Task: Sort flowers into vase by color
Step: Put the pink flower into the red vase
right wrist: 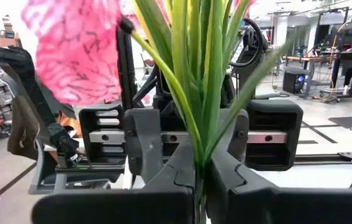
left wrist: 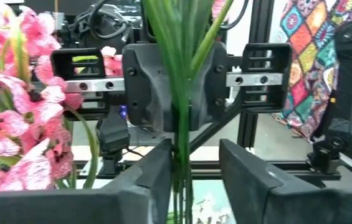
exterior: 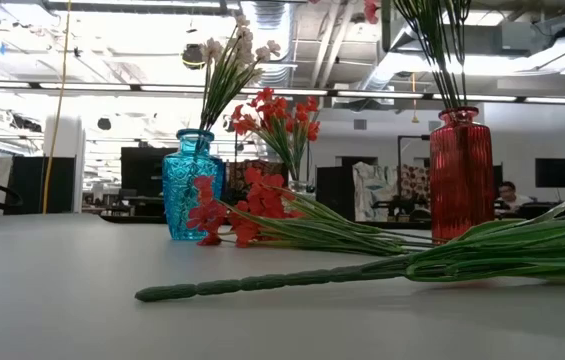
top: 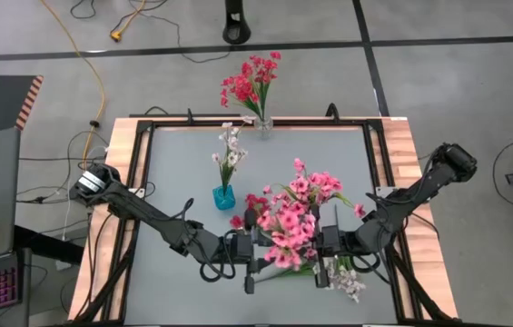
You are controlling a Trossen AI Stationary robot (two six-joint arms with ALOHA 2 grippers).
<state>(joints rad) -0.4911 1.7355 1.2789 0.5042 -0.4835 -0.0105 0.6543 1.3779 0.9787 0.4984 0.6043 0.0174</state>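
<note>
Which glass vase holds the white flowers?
The small blue glass vase, mid-table, holds the white-blossomed sprig. The clear vase at the far edge holds red blossoms instead.

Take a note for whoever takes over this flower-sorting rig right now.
Right hand: shut on the stems of the pink sprig.
Left hand: open around the same stems.
Done: white flowers in the blue vase, red flowers in the clear vase, stems standing in the red vase.
Left: a loose red sprig and a white sprig lie on the table.
</note>
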